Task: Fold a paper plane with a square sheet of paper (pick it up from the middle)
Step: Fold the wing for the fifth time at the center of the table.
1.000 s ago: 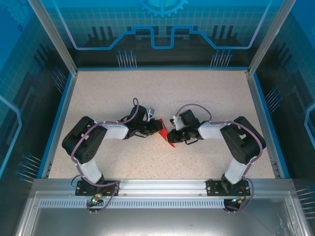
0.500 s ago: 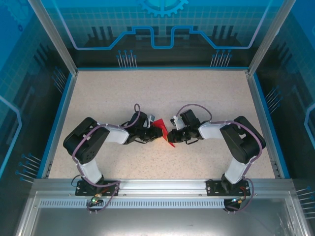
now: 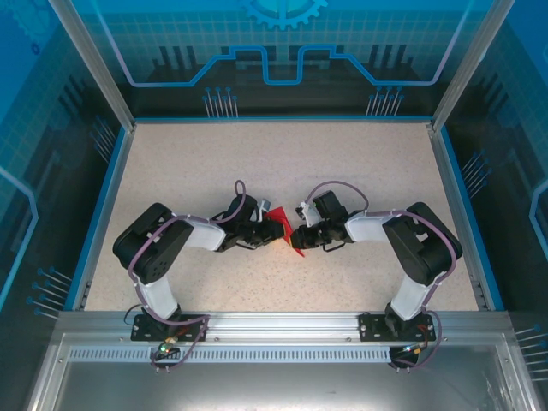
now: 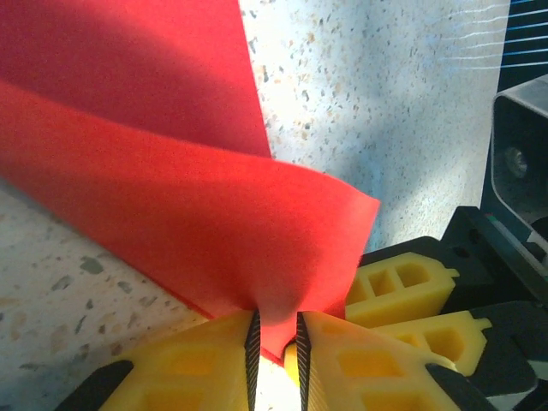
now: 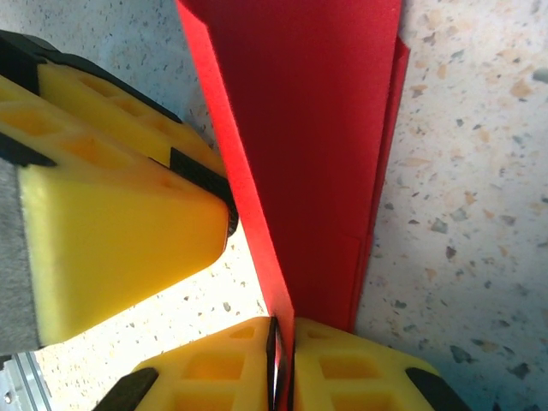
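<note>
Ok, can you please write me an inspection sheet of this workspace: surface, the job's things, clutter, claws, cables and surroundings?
surface: speckled beige tabletop, flat, no marks seen.
job's things: thin bright red paper sheet, partly folded, its layers overlapping, with one flap curving up into the left claw. It lies between the two arms.
clutter: nothing seen.
claws: left claw is part open around the curved flap of the sheet. Right claw is shut on a raised folded edge. The two claws are close together.
cables: purple cable loops run along each arm, apart from the sheet.
surroundings: blue printed walls on three sides, metal rail at the near edge.
</note>
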`<state>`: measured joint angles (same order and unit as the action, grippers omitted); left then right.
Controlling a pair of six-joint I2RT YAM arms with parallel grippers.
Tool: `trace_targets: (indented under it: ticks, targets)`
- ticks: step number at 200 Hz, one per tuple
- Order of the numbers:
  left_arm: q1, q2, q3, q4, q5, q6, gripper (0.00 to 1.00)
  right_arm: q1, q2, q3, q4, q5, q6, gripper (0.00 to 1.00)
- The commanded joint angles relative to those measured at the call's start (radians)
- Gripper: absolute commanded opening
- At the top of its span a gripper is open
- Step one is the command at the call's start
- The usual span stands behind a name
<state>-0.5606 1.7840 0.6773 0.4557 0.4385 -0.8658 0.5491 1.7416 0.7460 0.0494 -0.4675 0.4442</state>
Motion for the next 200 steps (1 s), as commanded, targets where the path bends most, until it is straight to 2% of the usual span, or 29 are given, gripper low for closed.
trace_targets:
  ticks: [1, 130, 200]
  targets:
    - [-0.006, -0.004, -0.009, 0.052, -0.016, -0.007, 0.21, 0.017, 0.048, -0.001, -0.059, 0.055, -0.025, 0.13]
    - [-0.006, 0.046, 0.043, -0.038, -0.040, 0.013, 0.20, 0.029, 0.047, 0.013, -0.080, 0.064, -0.035, 0.17]
    - [-0.007, 0.040, 0.054, -0.118, -0.060, 0.037, 0.19, 0.004, -0.074, 0.014, -0.133, 0.016, -0.012, 0.22]
